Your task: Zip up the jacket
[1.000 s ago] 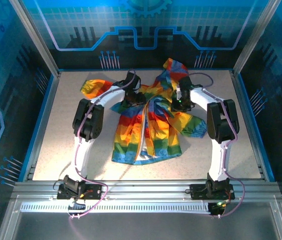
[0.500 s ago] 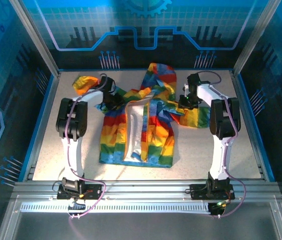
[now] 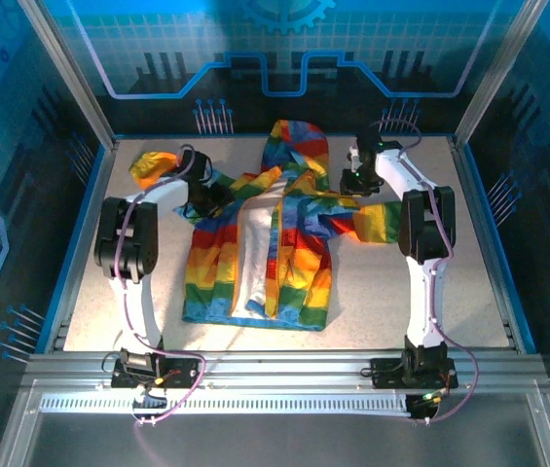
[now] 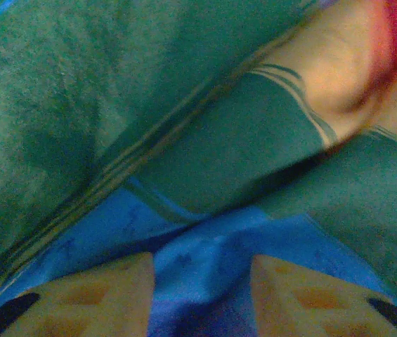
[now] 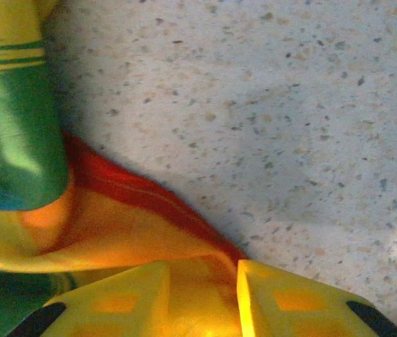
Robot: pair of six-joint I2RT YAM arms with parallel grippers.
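Note:
The rainbow-striped jacket [image 3: 299, 263] lies flat on the table, hood [image 3: 299, 144] toward the back. Its front is open, showing pale lining [image 3: 255, 243] beside the orange zipper edge [image 3: 276, 258]. My left gripper [image 3: 206, 195] sits low on the jacket's left shoulder. In the left wrist view its fingers [image 4: 100, 295] stand apart around a loose fold of blue fabric [image 4: 205, 267], the gripper [image 4: 202, 298] open. My right gripper [image 3: 355, 182] is at the right shoulder. In the right wrist view it [image 5: 203, 298] is part open around an orange and red fold of jacket [image 5: 114, 232].
The speckled table [image 3: 90, 282] is bounded by blue walls and a metal frame. The left sleeve end [image 3: 153, 163] lies near the back left corner, and the right sleeve [image 3: 377, 222] folds down beside the right arm. Bare tabletop [image 5: 289, 105] lies just past the right fingers.
Both arms have swung outward and back, dragging the jacket left and spreading it flatter with the front wider open. The left jaws have widened.

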